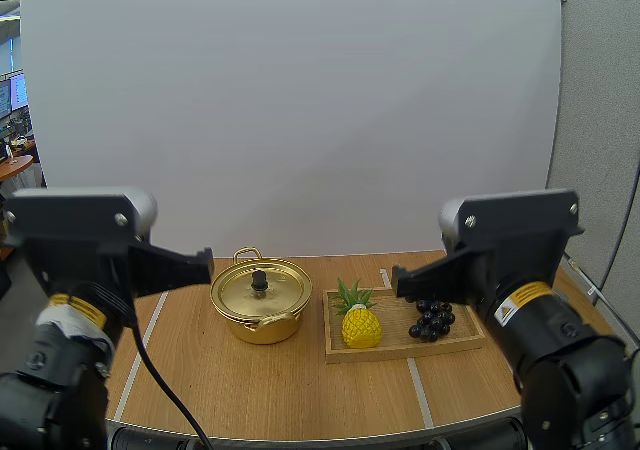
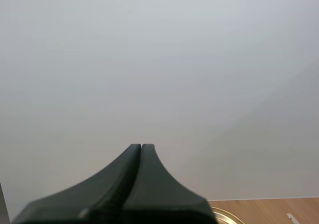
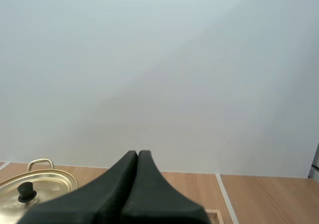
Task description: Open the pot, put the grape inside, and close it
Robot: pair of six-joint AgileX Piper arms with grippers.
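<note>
Your left tool (image 2: 141, 147) and right tool (image 3: 138, 153) are both pressed together on nothing, up off the tabletop (image 1: 280, 395), w/ the pot (image 1: 258, 315), lid (image 1: 262, 288) on, just left of the wooden tray (image 1: 395, 352), where the grapes (image 1: 432, 320) lie next to a pineapple (image 1: 360, 325).

This looks like a robotics lab set up in an office. A left arm (image 1: 60, 370) and a right arm (image 1: 570, 370) sit at a wooden table (image 1: 290, 390) marked with white tape lines (image 1: 421, 395). A plain white screen (image 1: 290, 110) stands behind the table, and a grey partition (image 1: 600, 120) flanks it on the right. Past the screen's left edge, desks with monitors (image 1: 12, 140) peek through. Staged props sit on the table: a gold pot (image 1: 260, 300), and a tray (image 1: 400, 353) with a pineapple (image 1: 360, 325) and grapes (image 1: 432, 320).
</note>
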